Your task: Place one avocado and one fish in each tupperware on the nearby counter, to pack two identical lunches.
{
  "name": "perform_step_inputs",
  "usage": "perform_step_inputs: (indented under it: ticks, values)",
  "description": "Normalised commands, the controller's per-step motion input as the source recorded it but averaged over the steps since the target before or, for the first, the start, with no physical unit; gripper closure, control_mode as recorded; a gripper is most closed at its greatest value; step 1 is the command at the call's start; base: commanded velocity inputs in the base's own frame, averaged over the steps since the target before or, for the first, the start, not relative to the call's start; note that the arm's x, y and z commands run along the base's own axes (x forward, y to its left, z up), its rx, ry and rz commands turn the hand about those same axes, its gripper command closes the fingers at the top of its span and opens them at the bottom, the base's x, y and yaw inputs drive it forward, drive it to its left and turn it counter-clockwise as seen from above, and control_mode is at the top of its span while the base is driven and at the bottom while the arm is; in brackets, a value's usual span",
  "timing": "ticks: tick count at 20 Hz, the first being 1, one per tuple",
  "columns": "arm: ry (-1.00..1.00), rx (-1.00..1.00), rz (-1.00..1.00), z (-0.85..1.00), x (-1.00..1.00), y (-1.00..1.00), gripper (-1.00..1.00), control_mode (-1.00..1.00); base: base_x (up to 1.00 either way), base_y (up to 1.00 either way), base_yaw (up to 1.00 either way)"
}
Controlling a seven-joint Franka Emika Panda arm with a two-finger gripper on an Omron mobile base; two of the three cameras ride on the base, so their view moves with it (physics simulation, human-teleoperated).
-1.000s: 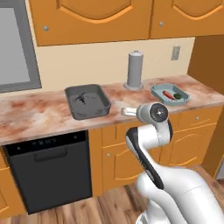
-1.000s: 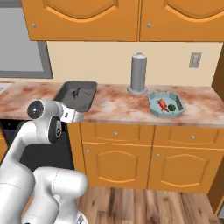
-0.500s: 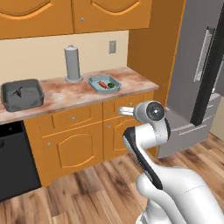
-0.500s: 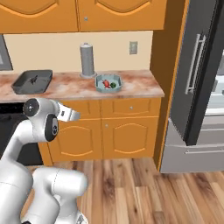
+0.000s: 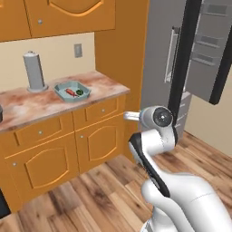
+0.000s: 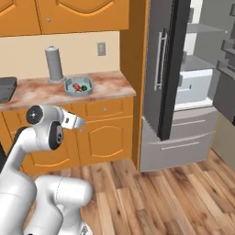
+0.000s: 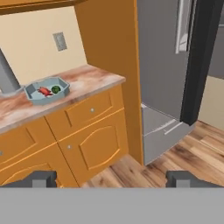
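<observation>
A pale blue-grey tupperware (image 5: 61, 88) (image 6: 69, 87) (image 7: 33, 94) rests on the stone counter (image 5: 104, 84) (image 6: 110, 85) (image 7: 92, 81). Inside it lie a red-orange fish (image 5: 70, 92) (image 6: 76, 87) (image 7: 44, 91) and a bright green avocado (image 5: 79, 92) (image 6: 83, 87) (image 7: 56, 89). A dark grey tupperware (image 6: 7, 89) shows at the left edge of the right base view; its inside is cut off. My gripper (image 5: 129, 116) (image 6: 79, 123) (image 7: 113, 178) hangs open and empty in front of the cabinets, well short of the counter.
An upright grey cylinder (image 5: 35, 71) (image 6: 54, 64) stands behind the pale tray by the wall. To the right, past an orange side panel, is a grey fridge (image 6: 183, 92) with its door (image 5: 208, 50) swung open. Wooden floor (image 6: 160, 193) lies ahead.
The whole picture has shifted: the base has moved rightward along the counter, so the trays slid left and the fridge came into view. The gripper stays open and empty.
</observation>
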Motion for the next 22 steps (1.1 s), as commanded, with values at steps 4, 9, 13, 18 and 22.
perform_step_inputs:
  ticks: [4, 9, 13, 18, 22]
  values:
    - [0.0, 0.0, 0.0, 0.0, 0.0, 0.0, -1.0, 1.0, -0.47, -1.0, -0.01]
    - [0.0, 0.0, 0.0, 0.0, 0.0, 0.0, -1.0, 1.0, -0.11, -0.97, 0.06]
    - [0.0, 0.0, 0.0, 0.0, 0.0, 0.0, -1.0, 1.0, 0.66, -0.78, 0.2]
    - [0.0, 0.0, 0.0, 0.0, 0.0, 0.0, -1.0, 1.0, 0.51, -0.51, 0.06]
    - [0.0, 0.0, 0.0, 0.0, 0.0, 0.0, -1.0, 1.0, -0.98, -0.36, 0.03]
